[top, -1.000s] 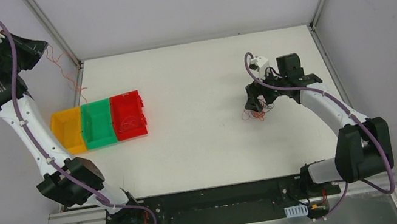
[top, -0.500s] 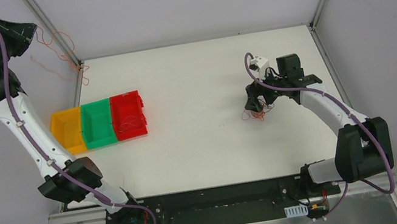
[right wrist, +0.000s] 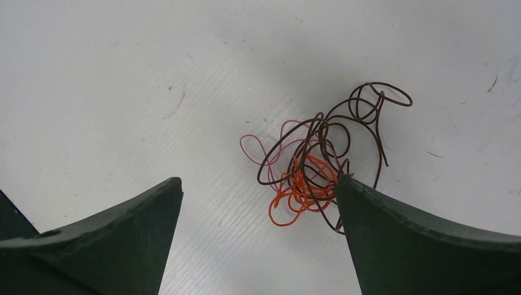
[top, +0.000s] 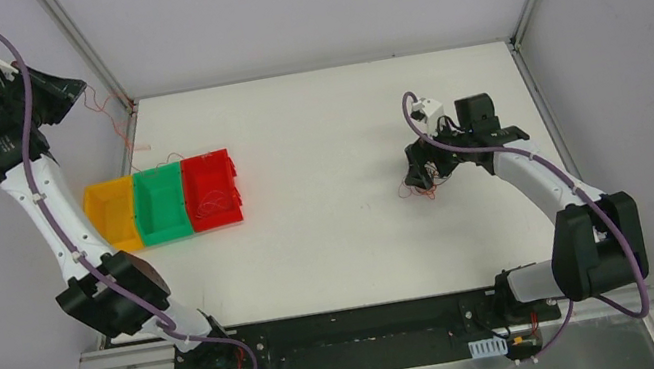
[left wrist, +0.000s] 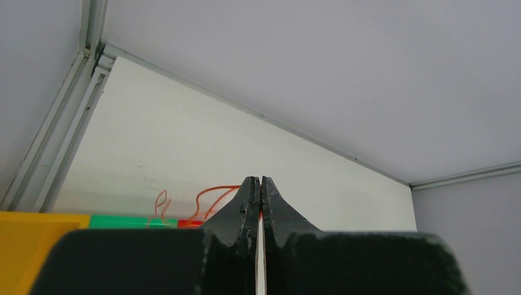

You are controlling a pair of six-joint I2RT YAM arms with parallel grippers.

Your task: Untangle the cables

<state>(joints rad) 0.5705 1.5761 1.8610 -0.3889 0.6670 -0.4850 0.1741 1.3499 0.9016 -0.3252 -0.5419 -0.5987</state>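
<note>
On matte tbl [right wrist: 92,80]: thin curly cables [right wrist: 302,183]

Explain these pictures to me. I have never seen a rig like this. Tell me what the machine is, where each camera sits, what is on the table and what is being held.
These are two robot arms bolted at the near edge of a white table. The wide picture looks down from above. The other two pictures come from a camera on each wrist, so each shows its own fingers.

The left arm's fingers are shut on a thin orange-red wire, held up in the air near the table's far left corner. The right arm's fingers stand wide open, low over a small tangle of wires in brown, orange and pink that lies on the table. They hold nothing.

On the left of the table, side by side, stand a yellow bin, a green bin and a red bin.
</note>
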